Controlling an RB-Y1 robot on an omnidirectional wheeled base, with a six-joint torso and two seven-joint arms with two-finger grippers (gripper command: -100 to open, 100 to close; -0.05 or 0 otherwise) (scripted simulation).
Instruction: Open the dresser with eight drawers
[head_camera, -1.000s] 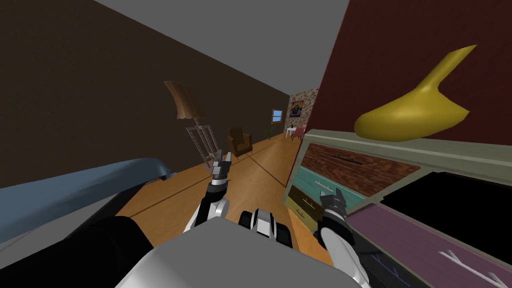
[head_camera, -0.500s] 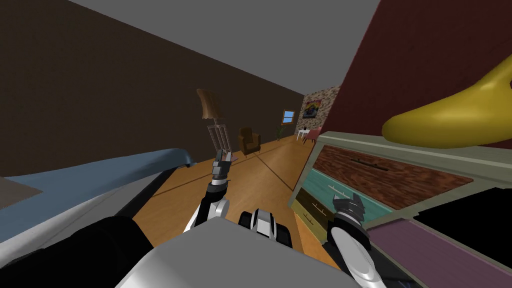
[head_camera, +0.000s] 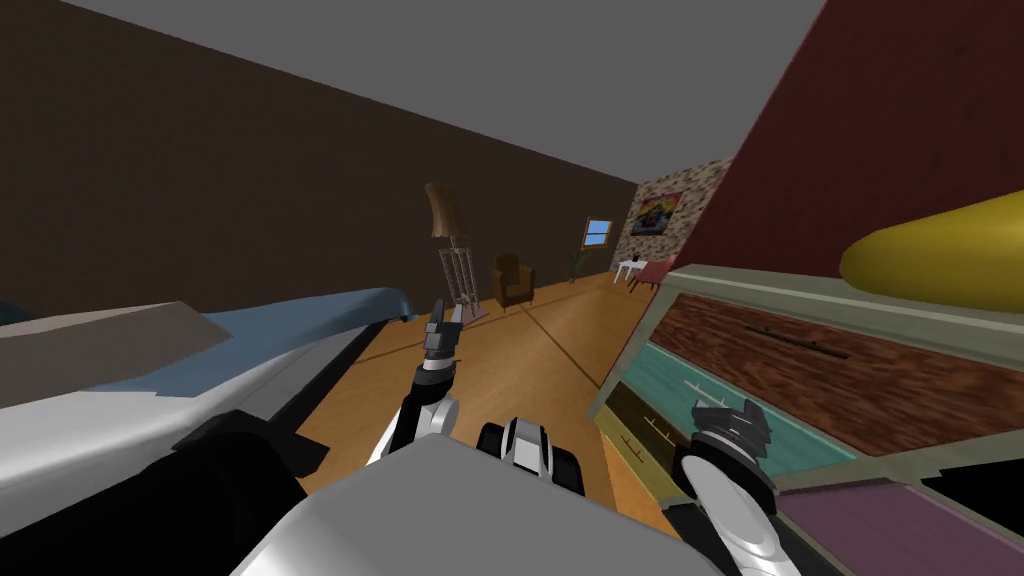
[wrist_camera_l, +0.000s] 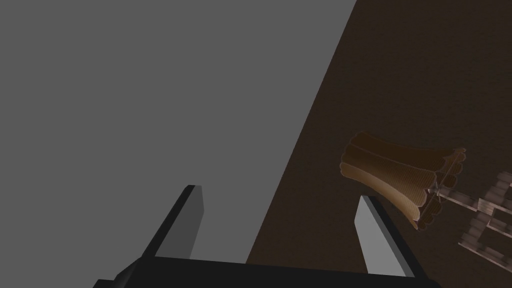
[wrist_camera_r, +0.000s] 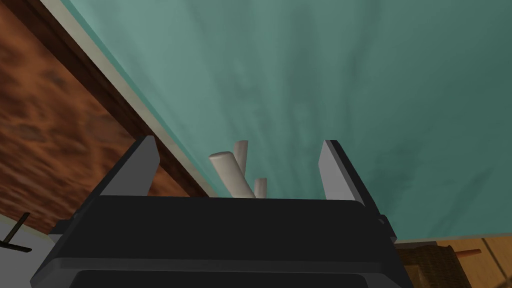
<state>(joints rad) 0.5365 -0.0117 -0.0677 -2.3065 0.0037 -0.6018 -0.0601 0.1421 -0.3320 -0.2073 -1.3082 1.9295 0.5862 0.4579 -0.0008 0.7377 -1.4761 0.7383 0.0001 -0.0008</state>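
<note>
The right gripper (wrist_camera_r: 239, 145) is held wide open, and nothing is gripped yet. A pale bar handle (wrist_camera_r: 231, 171) is straddled by its fingers, deep in, close to the dark body. The handle is fixed to the teal drawer (wrist_camera_r: 350, 75), and a brown drawer (wrist_camera_r: 45, 125) is seen just beside it, across a pale strip of frame.

Now the risk. The bar is seen slanted across the gap and roughly midway between the fingers. If the fingers are closed as they stand, the bar could be caught at its end or on a post. A thin hold like that could be lost once pulling is begun. A pull taken off the drawer's own line could also see it jammed in the frame.

Further out, the head view gives the wider layout. The right gripper (head_camera: 730, 420) is placed against the dresser (head_camera: 760, 290), on the robot's right. The teal drawer (head_camera: 800, 432) is sandwiched between the brown drawer (head_camera: 820, 370) and an olive one (head_camera: 628, 412). A yellow object (head_camera: 940, 255) is rested on top. The fit of handle to fingers is settled by the right wrist view; which drawer of the stack is addressed is settled by the head view.

The left gripper (head_camera: 443, 318) is held out over the wooden floor (head_camera: 540, 350), well away from the dresser, with fingers (wrist_camera_l: 192, 220) parted and empty.
</note>
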